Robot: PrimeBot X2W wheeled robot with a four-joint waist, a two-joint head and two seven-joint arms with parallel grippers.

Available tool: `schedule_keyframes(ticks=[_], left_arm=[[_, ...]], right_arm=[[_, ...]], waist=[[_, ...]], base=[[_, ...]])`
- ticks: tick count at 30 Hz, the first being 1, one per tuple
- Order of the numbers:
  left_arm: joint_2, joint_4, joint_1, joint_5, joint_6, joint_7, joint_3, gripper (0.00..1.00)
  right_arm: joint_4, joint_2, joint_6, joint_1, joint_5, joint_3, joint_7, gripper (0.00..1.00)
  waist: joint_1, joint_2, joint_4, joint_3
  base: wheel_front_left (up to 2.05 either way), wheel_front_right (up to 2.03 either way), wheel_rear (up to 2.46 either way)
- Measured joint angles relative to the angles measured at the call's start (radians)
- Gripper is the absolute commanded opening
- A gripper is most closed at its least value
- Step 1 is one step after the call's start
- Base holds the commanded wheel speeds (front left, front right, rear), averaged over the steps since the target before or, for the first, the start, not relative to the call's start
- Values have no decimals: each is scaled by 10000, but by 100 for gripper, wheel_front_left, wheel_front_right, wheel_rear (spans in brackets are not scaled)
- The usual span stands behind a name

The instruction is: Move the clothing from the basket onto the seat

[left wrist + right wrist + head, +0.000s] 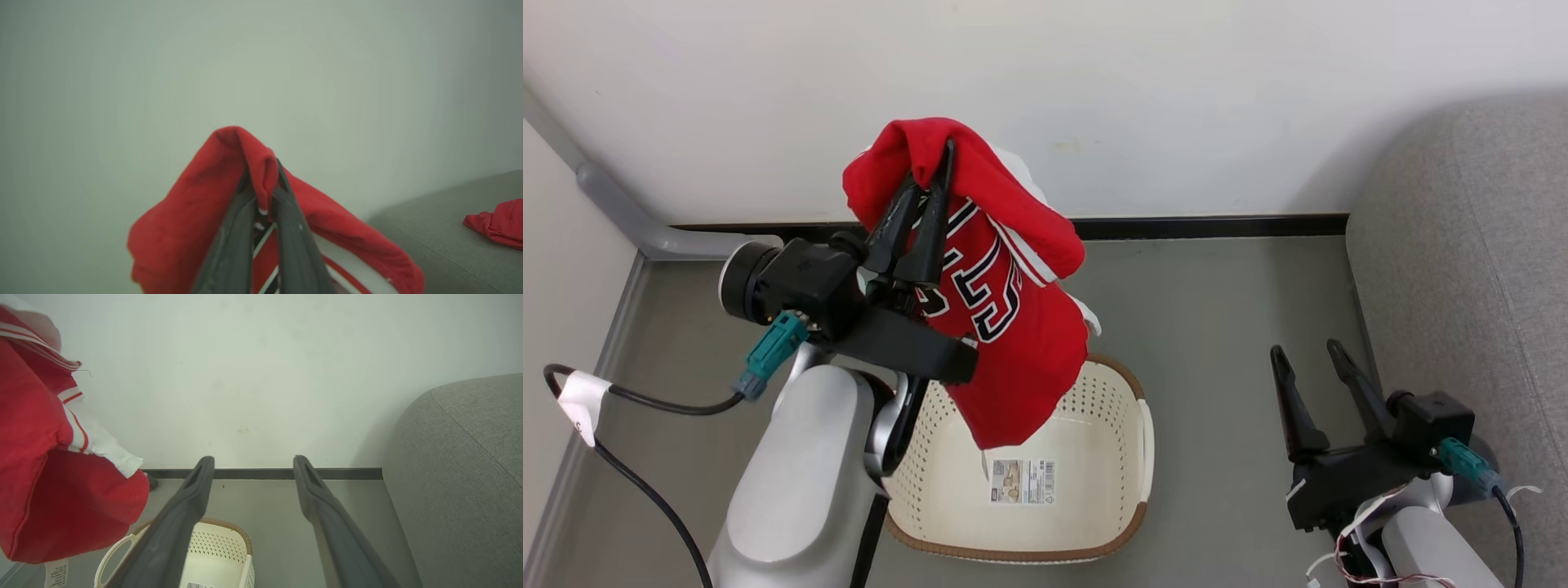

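Left gripper (929, 175) was clamped tight on a fold of the red jersey (1021, 343). It held the cloth up high, and the cloth draped down above the basket (1123, 482), whose label sticker (1022, 481) showed on the bottom. Over on the right, the right gripper (1305, 351) stood with fingers wide apart, gripping nothing, just beside the grey seat (1478, 245), where another red garment (496, 222) lay.

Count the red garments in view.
2. One garment hangs pinched in the left end effector above the basket; another garment lies on the sofa, in the left wrist view. Others may be hidden.
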Motion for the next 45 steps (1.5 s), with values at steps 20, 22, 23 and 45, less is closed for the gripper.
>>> schedule_keyframes(ticks=[20,22,23,45], left_arm=[[-10,-894,-5,102,-4,0,-702,0],[-10,-894,-9,102,-4,0,-805,0],[-10,-894,-15,102,-4,0,-848,0],[-17,-1281,-223,-21,-12,0,-1766,0]], right_arm=[[-1584,42,437,-1467,-144,3066,-2,100],[-1597,44,437,-1650,-136,3532,-2,100],[-1590,35,437,-1741,-117,3797,-2,100],[94,19,334,-3729,1095,5845,-2,100]], waist=[[0,0,163,53],[0,0,239,68],[0,0,278,77],[1,0,826,227]], base=[[0,0,0],[0,0,0],[0,0,0],[0,0,0]])
